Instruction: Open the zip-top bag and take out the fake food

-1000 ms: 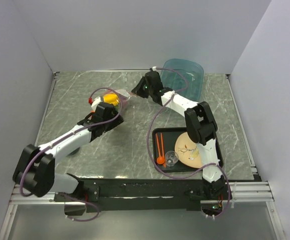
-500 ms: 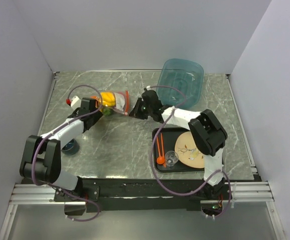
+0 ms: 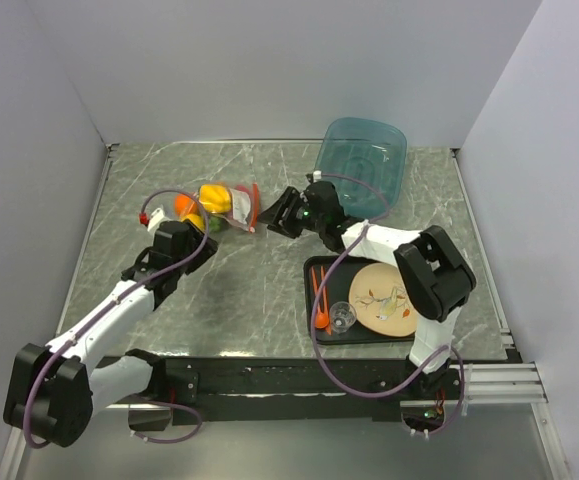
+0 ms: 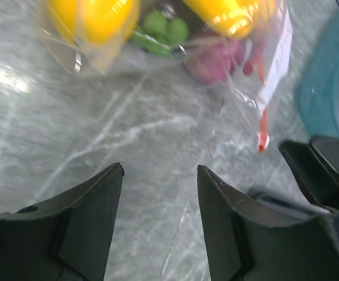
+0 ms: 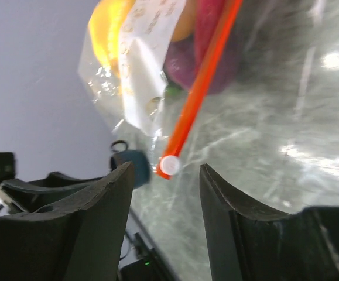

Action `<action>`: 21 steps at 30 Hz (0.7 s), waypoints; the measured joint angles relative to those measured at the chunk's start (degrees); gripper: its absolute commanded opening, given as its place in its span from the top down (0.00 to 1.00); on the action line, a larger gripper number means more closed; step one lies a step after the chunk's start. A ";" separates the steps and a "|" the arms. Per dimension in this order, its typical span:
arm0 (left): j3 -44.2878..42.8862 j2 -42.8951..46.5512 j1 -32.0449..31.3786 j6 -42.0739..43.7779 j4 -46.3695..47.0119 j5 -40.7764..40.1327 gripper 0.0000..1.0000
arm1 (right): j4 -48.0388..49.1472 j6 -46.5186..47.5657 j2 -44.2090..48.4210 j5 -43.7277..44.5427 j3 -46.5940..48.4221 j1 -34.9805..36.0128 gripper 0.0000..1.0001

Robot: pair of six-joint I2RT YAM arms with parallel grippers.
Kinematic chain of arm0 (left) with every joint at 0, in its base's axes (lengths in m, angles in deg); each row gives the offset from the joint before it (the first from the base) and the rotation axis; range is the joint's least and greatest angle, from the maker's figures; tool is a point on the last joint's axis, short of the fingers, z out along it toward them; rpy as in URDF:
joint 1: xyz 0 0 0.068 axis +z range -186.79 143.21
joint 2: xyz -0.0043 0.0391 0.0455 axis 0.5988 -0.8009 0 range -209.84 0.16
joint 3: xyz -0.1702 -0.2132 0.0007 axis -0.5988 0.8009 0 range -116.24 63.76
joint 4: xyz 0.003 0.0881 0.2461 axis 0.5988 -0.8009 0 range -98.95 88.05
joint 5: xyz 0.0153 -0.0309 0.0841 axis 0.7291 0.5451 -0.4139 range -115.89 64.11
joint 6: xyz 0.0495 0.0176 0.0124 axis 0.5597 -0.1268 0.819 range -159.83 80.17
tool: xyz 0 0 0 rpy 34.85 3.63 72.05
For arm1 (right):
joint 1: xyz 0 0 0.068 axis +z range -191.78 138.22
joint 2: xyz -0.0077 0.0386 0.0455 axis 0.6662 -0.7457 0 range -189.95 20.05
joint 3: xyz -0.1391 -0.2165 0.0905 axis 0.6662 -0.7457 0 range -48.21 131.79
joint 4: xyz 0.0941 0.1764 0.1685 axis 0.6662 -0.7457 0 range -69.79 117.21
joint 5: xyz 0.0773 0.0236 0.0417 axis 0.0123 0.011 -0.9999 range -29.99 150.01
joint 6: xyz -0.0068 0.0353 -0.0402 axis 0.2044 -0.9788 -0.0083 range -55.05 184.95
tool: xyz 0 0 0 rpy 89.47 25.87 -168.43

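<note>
Zip-top bag point(image 3: 234, 210) lies on the grey marbled table point(image 3: 259, 290), left of centre toward the back, with a translucent blue tub point(image 3: 364, 160) to its right. Left claw point(image 4: 160, 175) hovers just in front of the bag, fingers apart and empty. Right claw point(image 5: 165, 170) faces the orange-red zip strip point(image 5: 201, 82), also spread, holding nothing. Fake food point(image 4: 93, 14) sits inside the bag.

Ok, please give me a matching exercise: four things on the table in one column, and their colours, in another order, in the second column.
1. zip strip
2. tub
3. tray
4. plate

a. black
b. beige
c. orange-red
d. translucent blue

Pairs: 1-c, 2-d, 3-a, 4-b
</note>
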 measured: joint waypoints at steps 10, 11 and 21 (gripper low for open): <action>0.50 0.04 -0.42 -0.96 1.66 5.05 0.41 | 4.92 -8.28 -5.88 -1.46 0.87 1.81 0.55; 0.50 0.04 -0.42 -0.98 1.81 5.27 0.40 | 5.31 -8.94 -6.19 -1.42 0.87 1.84 0.56; 0.50 0.04 -0.42 -0.96 2.16 6.67 0.40 | 8.24 -15.13 -10.27 -0.59 2.08 2.16 0.57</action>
